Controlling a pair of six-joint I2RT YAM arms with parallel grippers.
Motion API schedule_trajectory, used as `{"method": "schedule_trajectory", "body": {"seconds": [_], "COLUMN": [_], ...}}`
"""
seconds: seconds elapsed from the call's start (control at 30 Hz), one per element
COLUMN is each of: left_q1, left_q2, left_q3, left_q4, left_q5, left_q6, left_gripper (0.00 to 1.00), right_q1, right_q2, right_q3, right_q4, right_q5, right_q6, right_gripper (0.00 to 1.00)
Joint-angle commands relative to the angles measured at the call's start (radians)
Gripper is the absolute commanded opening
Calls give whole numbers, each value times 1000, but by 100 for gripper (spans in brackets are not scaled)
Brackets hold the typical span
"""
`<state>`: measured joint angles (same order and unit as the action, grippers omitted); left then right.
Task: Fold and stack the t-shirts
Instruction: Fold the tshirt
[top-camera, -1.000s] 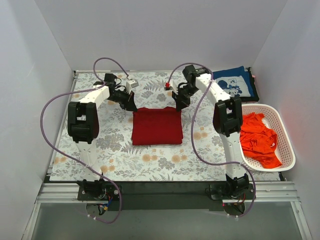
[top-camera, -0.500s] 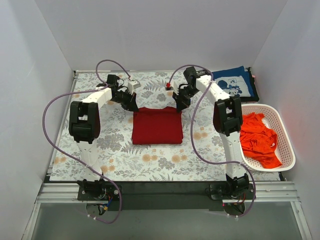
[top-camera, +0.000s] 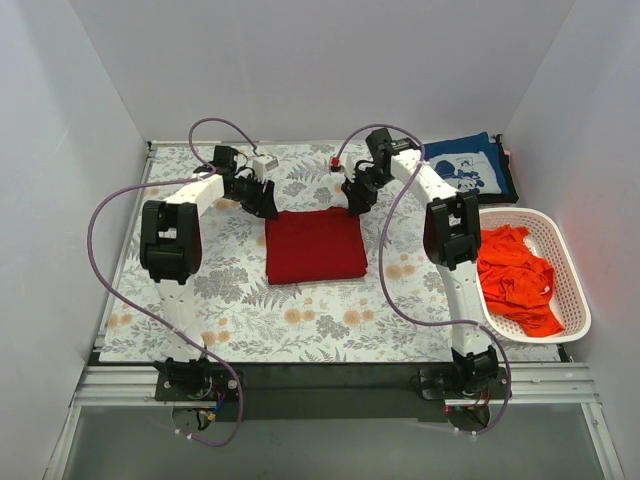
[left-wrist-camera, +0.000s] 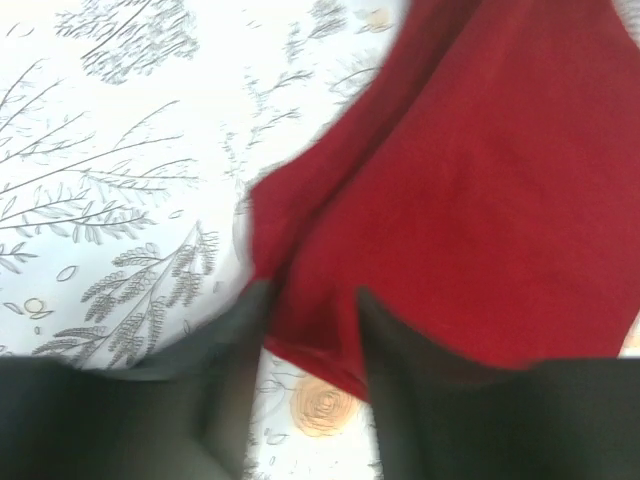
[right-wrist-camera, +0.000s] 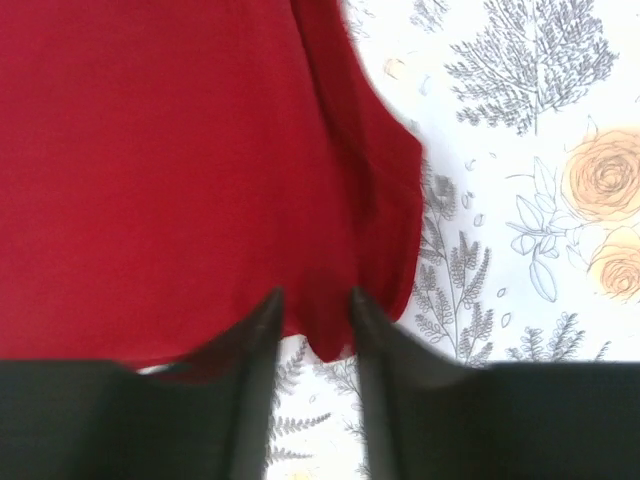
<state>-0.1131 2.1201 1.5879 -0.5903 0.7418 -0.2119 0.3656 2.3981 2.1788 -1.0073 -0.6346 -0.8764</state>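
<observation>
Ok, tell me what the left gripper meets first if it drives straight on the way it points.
The dark red t-shirt: its corner sits between the left gripper's jaws, floral table cloth just behind; depth is unclear.

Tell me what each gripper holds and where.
Both are releasing the folded dark red cloth t-shirt: left gripper its far-left corner, right gripper its far-right corner.
</observation>
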Motion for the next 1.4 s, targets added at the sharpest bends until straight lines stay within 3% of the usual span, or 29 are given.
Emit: {"method": "schedule_trajectory", "body": {"seconds": [0.0,0.03,0.07,0.23,0.4,0.47,0.57,0.67,0.77,0.97,1.3,1.37], "left_q1": [9,16,23,50,32,30,30,29,17,4,49,55], "left_q2": [27,23,-3,-112,-143,-132,-126,-143,-140,-97,123,132], "left_q3": [69,84,80,24,-55,-63,-59,-71,-114,-239,-213,-224], "left_q4": [67,64,69,99,119,141,162,185,230,424,564,569], "left_q5": [-93,-93,-91,-58,-33,-24,22,197,327,281,271,266], "left_q6": [-95,-127,-142,-231,-317,-349,-420,-503,-627,-875,-1057,-1061], "left_gripper": [49,52,54,58,63,63,52,35,35,36,38,38], "right_q1": [-11,-16,-25,-66,-30,-16,7,7,3,-7,-96,-106], "right_q2": [30,24,13,-118,-186,-179,-157,-123,-85,-16,174,185], "right_q3": [51,65,76,38,-112,-122,-111,-94,-94,-160,-169,-186], "right_q4": [104,108,117,173,222,228,236,240,254,469,595,599], "right_q5": [47,55,55,3,-89,-121,-158,-229,-330,-409,-379,-370], "right_q6": [69,85,103,192,225,228,278,393,570,847,947,953], "right_gripper": [51,63,89,94,84,68,46,36,36,33,30,36]}}
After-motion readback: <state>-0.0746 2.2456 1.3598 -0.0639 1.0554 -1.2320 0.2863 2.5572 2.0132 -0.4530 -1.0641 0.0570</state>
